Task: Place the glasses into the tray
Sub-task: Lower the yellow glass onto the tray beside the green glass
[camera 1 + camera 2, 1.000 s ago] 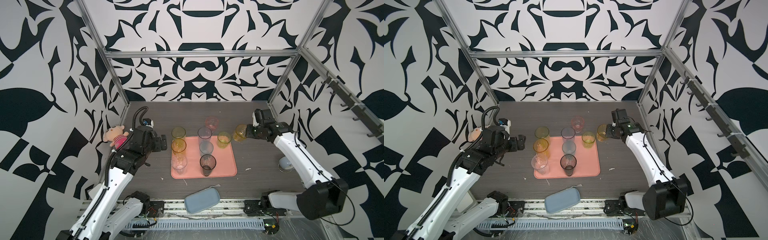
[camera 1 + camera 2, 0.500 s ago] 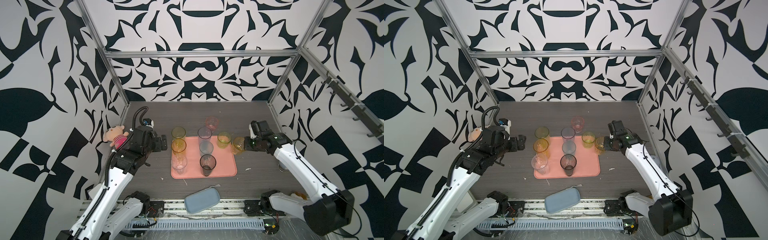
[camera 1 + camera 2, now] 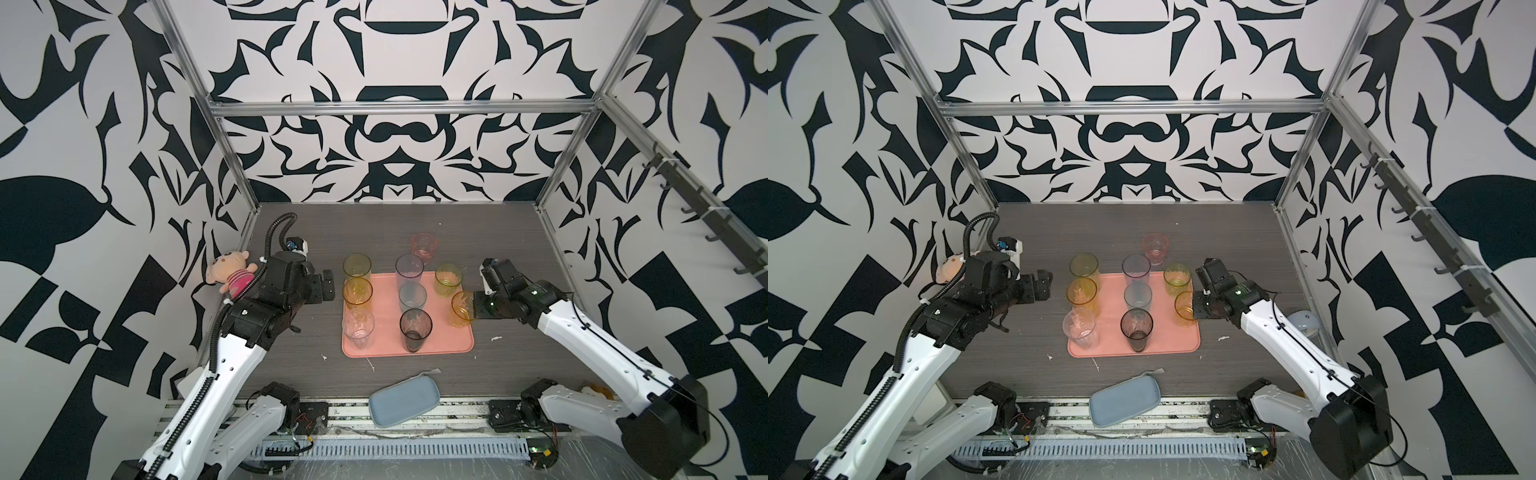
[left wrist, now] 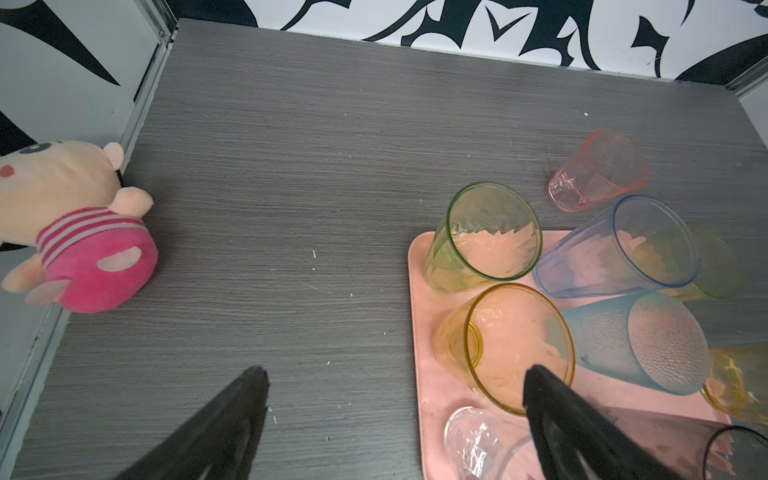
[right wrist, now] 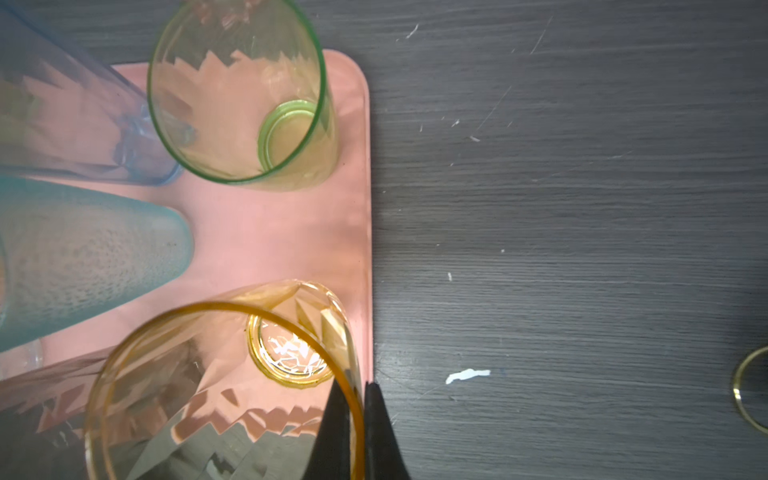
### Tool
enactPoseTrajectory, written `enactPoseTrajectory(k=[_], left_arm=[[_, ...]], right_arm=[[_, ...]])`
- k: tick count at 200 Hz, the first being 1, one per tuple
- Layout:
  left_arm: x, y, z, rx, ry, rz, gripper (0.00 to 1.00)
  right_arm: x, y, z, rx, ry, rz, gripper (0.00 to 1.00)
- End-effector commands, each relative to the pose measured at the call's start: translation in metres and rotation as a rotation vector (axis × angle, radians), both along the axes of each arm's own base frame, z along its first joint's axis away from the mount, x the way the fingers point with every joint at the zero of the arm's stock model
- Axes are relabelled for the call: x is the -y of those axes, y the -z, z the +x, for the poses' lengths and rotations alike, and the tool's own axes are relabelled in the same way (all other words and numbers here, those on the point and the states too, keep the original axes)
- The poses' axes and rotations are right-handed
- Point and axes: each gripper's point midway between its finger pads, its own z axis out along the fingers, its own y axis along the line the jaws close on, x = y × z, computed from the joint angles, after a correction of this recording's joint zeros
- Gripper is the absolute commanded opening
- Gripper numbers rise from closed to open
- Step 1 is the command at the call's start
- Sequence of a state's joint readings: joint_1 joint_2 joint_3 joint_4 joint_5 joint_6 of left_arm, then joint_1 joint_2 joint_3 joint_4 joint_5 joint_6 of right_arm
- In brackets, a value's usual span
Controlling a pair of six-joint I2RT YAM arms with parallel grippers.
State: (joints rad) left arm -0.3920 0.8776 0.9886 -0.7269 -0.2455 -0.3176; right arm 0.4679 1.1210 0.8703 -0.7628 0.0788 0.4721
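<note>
Right gripper (image 5: 353,386) jaws pinch the rim wall of the amber faceted tumbler (image 5: 224,374), base over the tray (image 5: 266,249), just inside its right edge. Step: set-down. Next, judged: lower, release, lift clear. Left gripper (image 4: 397,370) spread, empty, beside tray's left edge. Pink tumbler (image 3: 424,246) beyond tray's far edge, pending

Salmon-pink tray (image 3: 440,347), amber glass (image 3: 462,309)
</note>
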Motion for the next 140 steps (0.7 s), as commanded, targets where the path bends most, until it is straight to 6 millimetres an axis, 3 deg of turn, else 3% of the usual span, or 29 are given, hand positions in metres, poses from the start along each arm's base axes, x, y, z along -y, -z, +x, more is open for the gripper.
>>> enactPoseTrajectory(k=[1,140], left_arm=[[0.000,0.002,-0.002,-0.015,-0.002,-0.006,0.99],[0.000,0.002,-0.002,-0.016,-0.001,-0.006,0.99]], right_arm=[[-0.008,-0.007,0.011,0.060,0.027,0.033,0.00],[-0.023,0.013,0.018,0.043,0.005,0.002,0.00]])
